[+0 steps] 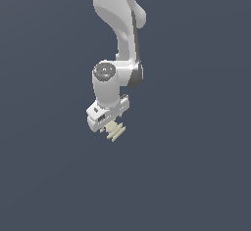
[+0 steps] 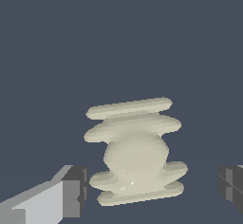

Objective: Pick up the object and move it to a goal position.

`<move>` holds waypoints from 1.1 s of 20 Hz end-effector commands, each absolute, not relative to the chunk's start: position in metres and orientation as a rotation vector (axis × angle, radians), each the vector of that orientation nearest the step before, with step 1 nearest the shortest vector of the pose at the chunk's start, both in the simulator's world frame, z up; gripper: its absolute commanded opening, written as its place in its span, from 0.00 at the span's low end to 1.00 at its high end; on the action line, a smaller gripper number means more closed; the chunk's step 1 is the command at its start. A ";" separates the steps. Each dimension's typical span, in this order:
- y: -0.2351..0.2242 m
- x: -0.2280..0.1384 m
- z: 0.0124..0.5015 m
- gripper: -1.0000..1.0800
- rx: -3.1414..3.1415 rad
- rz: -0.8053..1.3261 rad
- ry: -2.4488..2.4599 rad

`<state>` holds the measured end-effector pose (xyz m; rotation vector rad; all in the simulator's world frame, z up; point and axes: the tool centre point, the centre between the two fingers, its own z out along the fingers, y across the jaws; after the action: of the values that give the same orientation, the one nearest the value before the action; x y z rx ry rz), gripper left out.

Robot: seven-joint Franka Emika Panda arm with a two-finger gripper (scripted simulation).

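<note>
White pincer (image 2: 151, 190) spread wide, straddling the cream ribbed disc-stack object (image 2: 136, 151); best to centre on its waist, then squeeze evenly.

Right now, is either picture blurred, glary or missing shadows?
Exterior view: sharp, evenly lit, flat grey backdrop, no cast shadow under the ribbed piece. Wrist view: sharp, soft shading on the piece with a faint highlight low on it, no glare; gripper jaws apart.

Ext. cam far, side-on; wrist cam close, both on object (image 1: 115, 130) (image 2: 135, 152).
</note>
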<state>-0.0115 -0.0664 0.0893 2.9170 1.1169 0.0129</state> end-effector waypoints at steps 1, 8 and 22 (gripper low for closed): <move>-0.069 -0.015 0.081 0.96 2.897 0.009 1.184; -0.072 -0.020 0.068 0.96 2.861 0.001 1.292; -0.073 -0.022 0.045 0.96 2.854 0.000 1.312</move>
<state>-0.0216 -0.0728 0.0515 2.8541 1.3108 0.0011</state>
